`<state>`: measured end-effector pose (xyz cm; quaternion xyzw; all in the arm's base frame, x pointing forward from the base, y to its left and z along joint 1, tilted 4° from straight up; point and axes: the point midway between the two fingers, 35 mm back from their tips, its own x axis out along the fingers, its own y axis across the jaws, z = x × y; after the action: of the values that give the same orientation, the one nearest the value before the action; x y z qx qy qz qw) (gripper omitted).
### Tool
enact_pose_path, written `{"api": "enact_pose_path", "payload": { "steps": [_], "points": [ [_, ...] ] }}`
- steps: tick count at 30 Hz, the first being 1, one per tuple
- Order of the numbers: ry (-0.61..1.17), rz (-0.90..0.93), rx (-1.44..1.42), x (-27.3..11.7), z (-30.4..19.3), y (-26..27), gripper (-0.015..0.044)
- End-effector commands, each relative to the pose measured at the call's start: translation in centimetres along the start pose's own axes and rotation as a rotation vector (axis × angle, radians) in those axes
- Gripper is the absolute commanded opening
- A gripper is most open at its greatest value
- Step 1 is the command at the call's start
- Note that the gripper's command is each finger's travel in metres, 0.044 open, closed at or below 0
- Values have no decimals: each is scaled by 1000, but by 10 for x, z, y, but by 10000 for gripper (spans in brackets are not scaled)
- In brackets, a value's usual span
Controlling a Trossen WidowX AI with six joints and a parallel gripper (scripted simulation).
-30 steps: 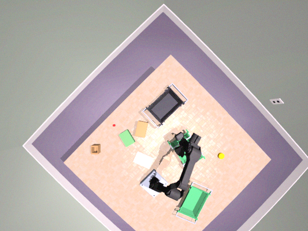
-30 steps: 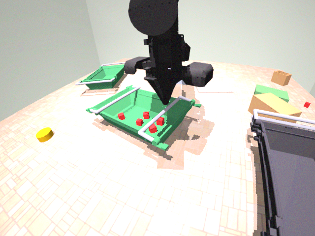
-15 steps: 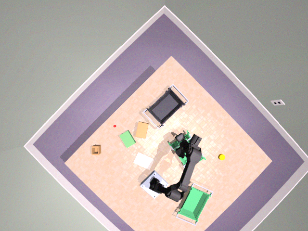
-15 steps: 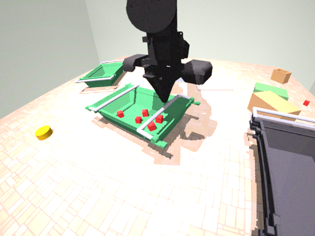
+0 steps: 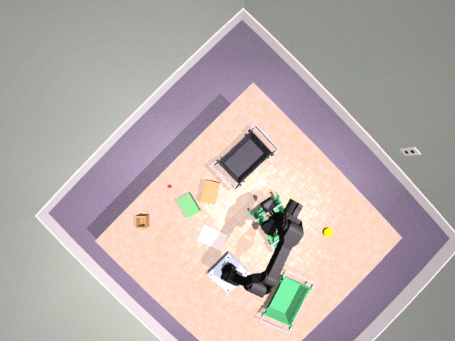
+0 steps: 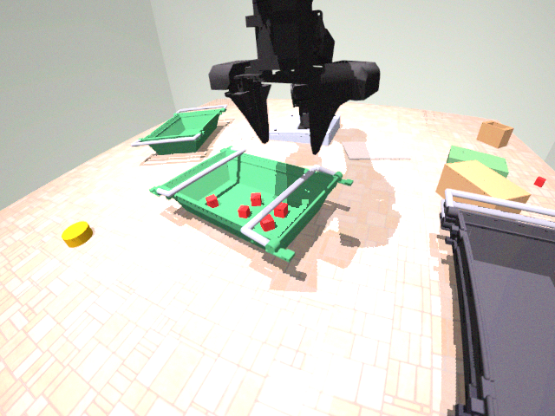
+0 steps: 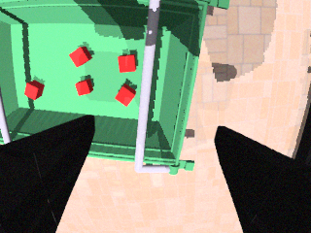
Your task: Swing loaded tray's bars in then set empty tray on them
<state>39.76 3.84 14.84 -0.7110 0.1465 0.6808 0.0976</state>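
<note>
The loaded green tray (image 6: 263, 169) (image 7: 171, 89) stands upright with several red blocks (image 6: 256, 198) (image 7: 80, 56) on its floor. One wire bar (image 6: 282, 197) (image 7: 146, 87) lies across its top near one end. The other bar (image 6: 205, 172) (image 7: 4, 118) lies across near the opposite end. My gripper (image 6: 290, 147) (image 7: 155, 128) is open and empty, above the tray near the first bar, toward the edge away from me. The arm hides much of this tray in the top view. The empty green tray (image 5: 290, 295) (image 6: 174, 146) stands apart, its bars out over its ends.
A black tray (image 5: 242, 155) (image 6: 511, 290) with bars swung out stands on the other side. An orange block (image 5: 210, 191), a green block (image 5: 188, 204), a white plate (image 5: 207, 235), a small open box (image 5: 142, 221), a red cube (image 5: 169, 185) and a yellow disc (image 5: 328, 231) (image 6: 76, 233) lie around.
</note>
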Motion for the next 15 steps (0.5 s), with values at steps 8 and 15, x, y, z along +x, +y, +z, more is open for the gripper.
{"api": "enact_pose_path", "payload": {
  "steps": [8, 15],
  "points": [
    [-2, -5, 732, -5, -15, 78, 440],
    [-7, -3, 1484, 1, -13, 156, 440]
  ]
}}
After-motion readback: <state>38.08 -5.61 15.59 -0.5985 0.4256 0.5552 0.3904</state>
